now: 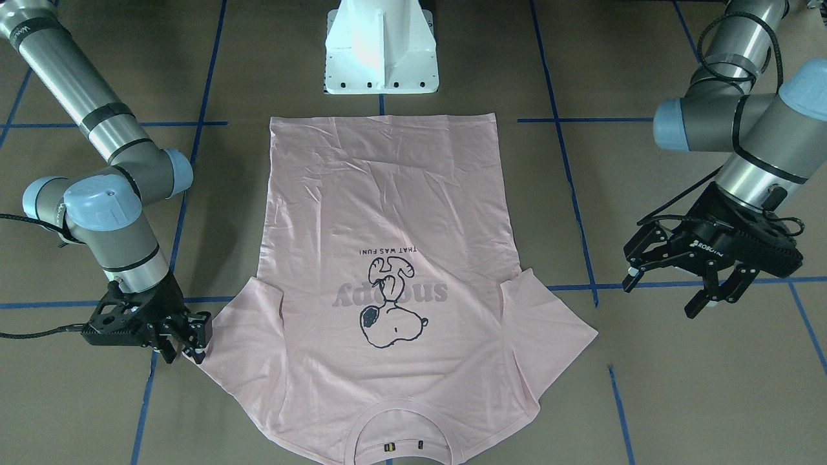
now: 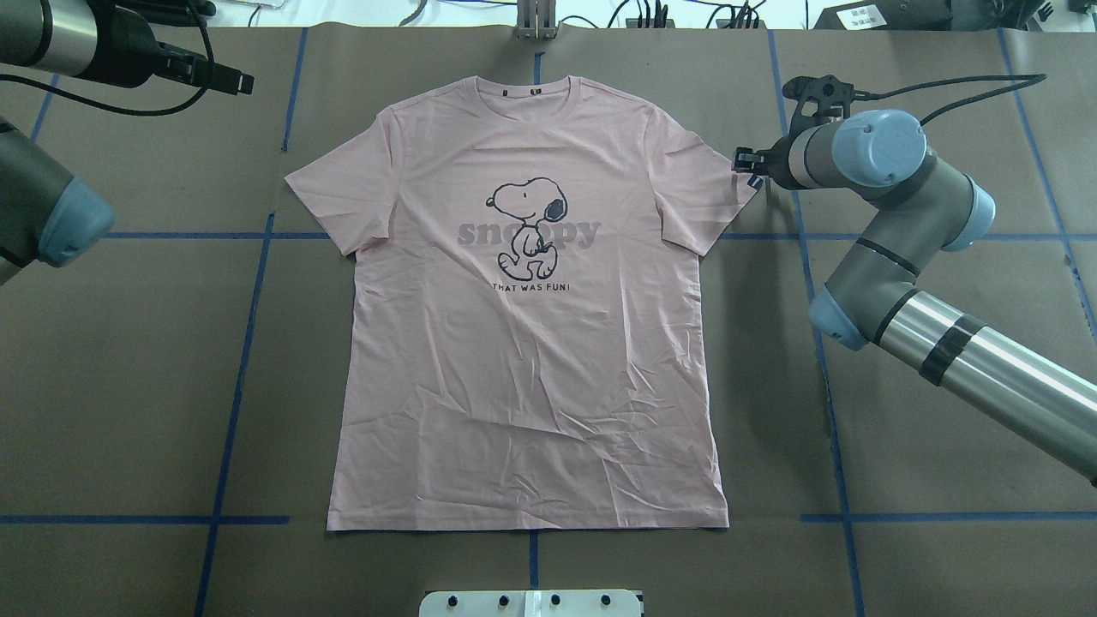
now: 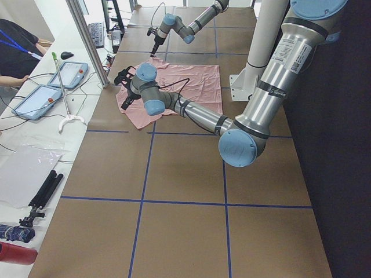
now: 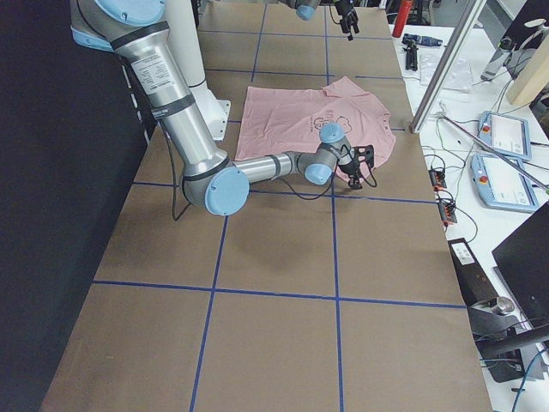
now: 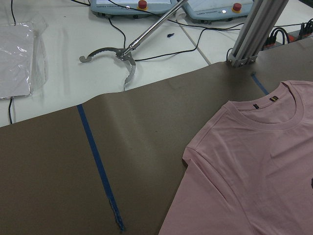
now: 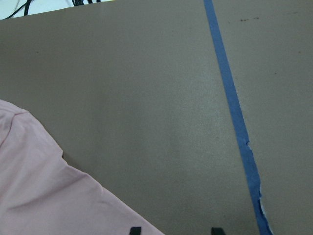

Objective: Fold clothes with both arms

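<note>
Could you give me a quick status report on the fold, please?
Left gripper open, clear of the near sleeve. Right gripper open, at the other sleeve's tip. T-shirt flat, print up, unfolded. Nothing lying on it.

pale pink dog-print t-shirt lies flat, face up, sleeves spread, between left arm and right arm.

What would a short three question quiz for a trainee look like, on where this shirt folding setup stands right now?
1. True or false: the T-shirt lies flat and unfolded, print up.
2. The left gripper is: A) open, off the shirt; B) shut on a sleeve; C) resting on the collar.
3. Which gripper sits at a sleeve's edge?
Key: 1 true; 2 A; 3 the right gripper.
</note>
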{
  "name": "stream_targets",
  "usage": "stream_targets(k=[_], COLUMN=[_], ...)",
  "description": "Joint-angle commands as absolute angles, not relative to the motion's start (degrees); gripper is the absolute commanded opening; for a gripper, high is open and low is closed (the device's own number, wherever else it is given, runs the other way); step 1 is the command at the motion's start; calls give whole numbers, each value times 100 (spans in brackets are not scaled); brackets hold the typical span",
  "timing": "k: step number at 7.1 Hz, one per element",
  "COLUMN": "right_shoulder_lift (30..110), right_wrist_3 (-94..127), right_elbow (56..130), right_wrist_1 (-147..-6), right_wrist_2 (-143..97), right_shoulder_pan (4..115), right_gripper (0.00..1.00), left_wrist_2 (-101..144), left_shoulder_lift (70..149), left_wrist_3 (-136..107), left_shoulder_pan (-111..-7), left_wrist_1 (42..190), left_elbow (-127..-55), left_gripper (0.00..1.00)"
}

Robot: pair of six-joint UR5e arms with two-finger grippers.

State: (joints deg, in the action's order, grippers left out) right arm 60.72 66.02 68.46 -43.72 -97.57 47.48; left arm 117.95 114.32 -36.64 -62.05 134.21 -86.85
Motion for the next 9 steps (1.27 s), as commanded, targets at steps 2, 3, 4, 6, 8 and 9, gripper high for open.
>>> stream_targets(k=[2,3,4,6,8,9], right_shoulder_lift=[6099,6108,6108,6091,6030,5907], right_wrist_3=[6601,6583,6461,6469,6469,6477], right_elbow=[7040,7014,7005,6996,7049,7127], right_wrist_1=[-4764,-4772,-4781,-4790,-5000,-5175], right_wrist_2=[-9738,-9712,-9695,-9703,-9703,-9703], right_shoulder_pan=[4676,4632,4614,4623,4649,4676], right_gripper=[57,57,57,12,0,0], left_wrist_2=[11795,11795,11795,11795,11795,11795], left_shoulder_lift=[11426,11426,11434,11435,11434,11426], left_wrist_3=[-3665,-3656,-3656,-3648,-3656,-3656], left_shoulder_pan=[-6196,-6196,-6196,-6196,-6196,-6196], left_wrist_1=[13421,13421,13421,13421,13421,13421], left_elbow=[-8684,-8684,-8684,-8675,-8684,-8684], left_gripper=[100,100,100,100,100,100])
